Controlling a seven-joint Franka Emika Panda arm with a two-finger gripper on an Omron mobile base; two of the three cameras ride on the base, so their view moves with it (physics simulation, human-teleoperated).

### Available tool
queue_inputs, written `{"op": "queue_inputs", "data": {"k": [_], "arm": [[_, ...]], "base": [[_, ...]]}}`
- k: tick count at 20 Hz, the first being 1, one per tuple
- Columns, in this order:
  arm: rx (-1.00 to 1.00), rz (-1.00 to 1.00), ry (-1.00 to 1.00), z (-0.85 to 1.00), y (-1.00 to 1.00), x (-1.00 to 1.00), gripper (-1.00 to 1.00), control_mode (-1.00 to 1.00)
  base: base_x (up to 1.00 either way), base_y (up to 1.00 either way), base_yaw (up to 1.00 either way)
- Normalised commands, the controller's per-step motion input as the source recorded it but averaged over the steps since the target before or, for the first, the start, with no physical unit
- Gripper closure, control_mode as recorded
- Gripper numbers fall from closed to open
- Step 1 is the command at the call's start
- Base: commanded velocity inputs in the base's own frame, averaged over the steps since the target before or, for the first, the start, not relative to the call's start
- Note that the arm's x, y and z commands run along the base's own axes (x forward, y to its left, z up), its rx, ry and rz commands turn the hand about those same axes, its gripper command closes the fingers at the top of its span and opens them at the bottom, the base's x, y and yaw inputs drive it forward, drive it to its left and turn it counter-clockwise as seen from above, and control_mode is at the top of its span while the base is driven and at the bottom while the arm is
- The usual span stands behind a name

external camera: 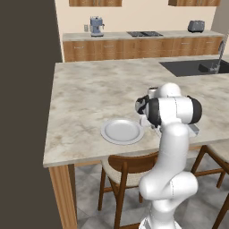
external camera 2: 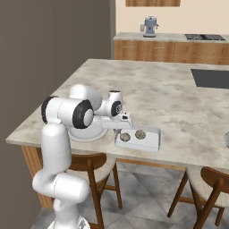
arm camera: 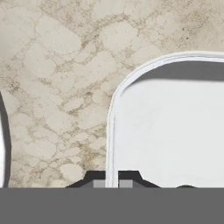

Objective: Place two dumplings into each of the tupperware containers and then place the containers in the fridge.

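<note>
1. Hand view: the end effector (arm camera: 112,180) sits at the bottom middle of the frame, its two dark tips closed on the left wall of a pale container (arm camera: 110,131), which fills the right half of the frame over mottled counter (arm camera: 57,65).
2. Right base view: that container (external camera 2: 152,144) lies near the counter's front edge, just right of the frame's middle, with two dumplings (external camera 2: 125,137) side by side inside it. The end effector (external camera 2: 120,130) is at its left rim.
3. Left base view: the round plate (external camera: 121,131) lies bare at the middle of the frame, just left of the arm.
4. Judged progress: this container has its two dumplings, and the clamp on its rim suggests the carry to the fridge is starting.
5. Left to do: lift it and set it in the fridge. I cannot tell where a second container or more dumplings stand.
</note>
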Motion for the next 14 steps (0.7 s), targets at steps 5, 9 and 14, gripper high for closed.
{"op": "queue_inputs", "data": {"k": [5,9,14], "arm": [[-0.12,0.00,0.00,0.08,0.00,0.00,1.00,-1.00],[-0.15,0.04,-0.06,0.00,0.00,-0.01,1.00,-1.00],[-0.07,0.27,-0.04,0.28,0.00,-0.14,1.00,-1.00]], "base": [[0.00,0.00,0.00],[0.00,0.00,0.00],[0.00,0.00,0.00]]}}
